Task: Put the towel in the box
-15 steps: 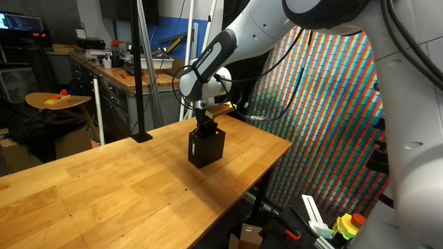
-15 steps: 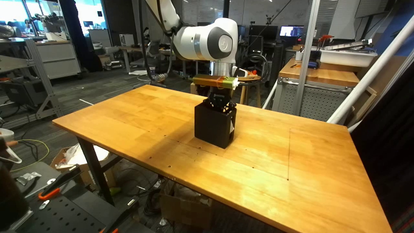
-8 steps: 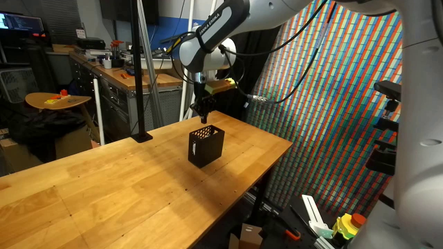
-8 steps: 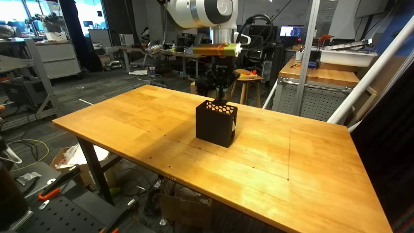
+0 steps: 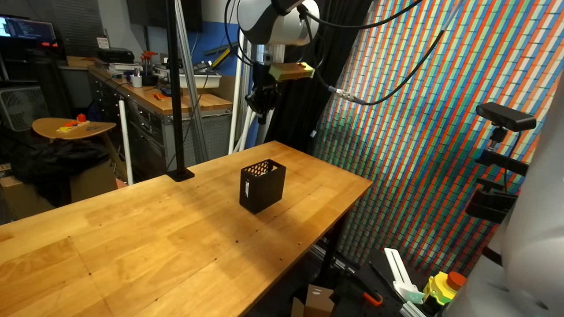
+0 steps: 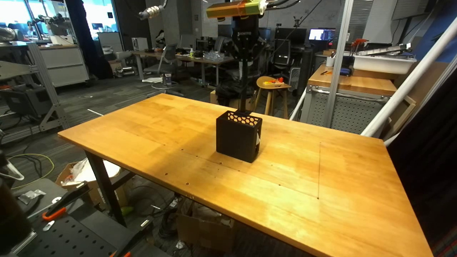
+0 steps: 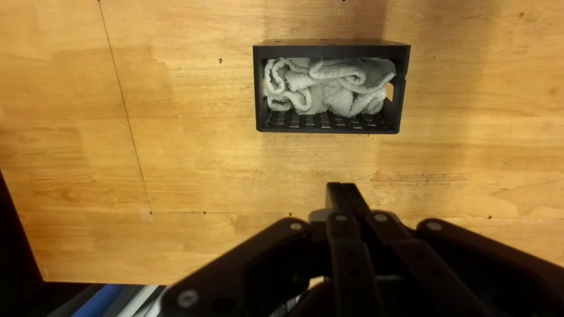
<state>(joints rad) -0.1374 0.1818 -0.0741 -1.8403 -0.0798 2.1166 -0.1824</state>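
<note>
The black box stands upright on the table, its open top facing up, and shows in both exterior views. Inside it lies the white towel, rumpled and folded, filling most of the opening and below the rim in the wrist view. A small white patch also shows through the slot in the box's side. My gripper hangs well above the table, apart from the box and the towel. Its fingertips meet with nothing between them. In an exterior view the gripper is high over the table's far part, above the box.
The wooden table bears a black upright pole on its long edge. Beyond the table are a workbench and slanting white poles. A cable hangs in a loop beside the arm.
A second ago my gripper was down at the box's opening. It has risen straight up out of the box and well above it, with nothing in it. The box has hardly moved.
</note>
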